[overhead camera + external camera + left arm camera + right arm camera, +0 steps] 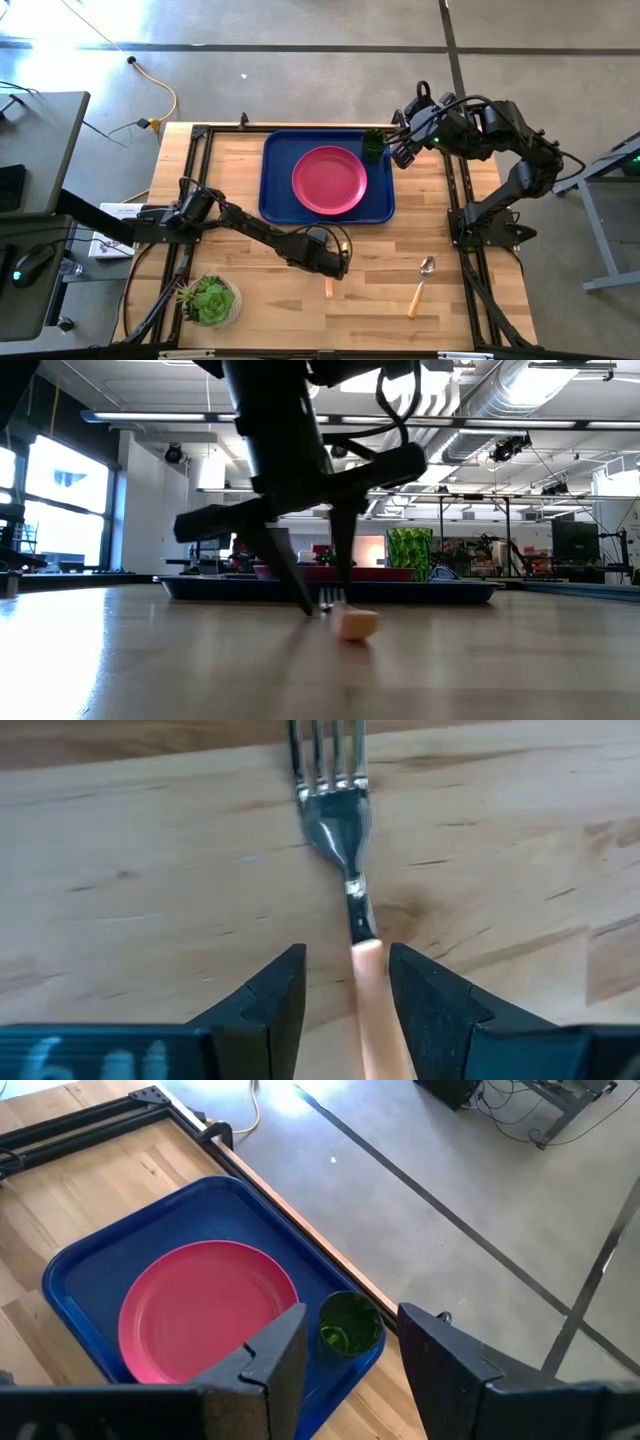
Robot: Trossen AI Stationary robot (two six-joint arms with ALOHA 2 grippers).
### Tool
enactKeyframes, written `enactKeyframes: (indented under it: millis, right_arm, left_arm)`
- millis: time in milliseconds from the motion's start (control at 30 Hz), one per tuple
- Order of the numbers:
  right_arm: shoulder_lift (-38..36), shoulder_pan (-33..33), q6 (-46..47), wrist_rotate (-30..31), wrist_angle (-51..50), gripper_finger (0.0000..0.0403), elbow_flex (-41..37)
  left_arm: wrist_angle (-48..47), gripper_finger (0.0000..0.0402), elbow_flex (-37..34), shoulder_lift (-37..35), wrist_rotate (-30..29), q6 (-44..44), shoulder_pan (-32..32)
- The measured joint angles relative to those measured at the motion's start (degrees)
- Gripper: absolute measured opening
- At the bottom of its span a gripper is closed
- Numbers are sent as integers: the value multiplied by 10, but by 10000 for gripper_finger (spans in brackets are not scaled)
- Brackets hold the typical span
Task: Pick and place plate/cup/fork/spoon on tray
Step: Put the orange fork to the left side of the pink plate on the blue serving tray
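The fork [338, 815] lies flat on the wooden table, its orange-tan handle [376, 1010] toward my left gripper [347, 952]. That gripper is open and low over the table [338, 268], one finger on each side of the handle. The handle's free end shows in the low view [355, 623]. The pink-red plate [329, 180] lies in the dark-blue tray [275, 190]. The green cup [348, 1325] stands upright in the tray's far right corner. My right gripper [352, 1312] is open above and beside the cup [373, 146]. The spoon [422, 283] lies on the table near the front right. My left gripper stands astride the fork's handle near its metal neck [366, 952], fingers pointing down and across the handle. One finger [410, 990] is right beside the handle; I cannot tell whether it touches. The fork lies flat on the table.
A potted succulent [207, 300] stands at the table's near left corner. The black frame rails [455, 200] run along the table's sides. Bare wood lies between the tray and the near edge.
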Motion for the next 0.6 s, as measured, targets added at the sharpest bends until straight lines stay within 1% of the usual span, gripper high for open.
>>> enactKeyframes:
  millis: [233, 367, 600]
  right_arm:
    - [0, 0, 0, 0, 0, 149, 0]
    - [0, 0, 0, 0, 0, 149, 0]
    - [0, 0, 0, 0, 0, 149, 0]
  left_arm:
    - [-5, 124, -1, -1, 1, 9, 2]
    - [-28, 124, -1, -1, 12, 19, 2]
    - [-73, 124, 0, -1, 14, 27, 2]
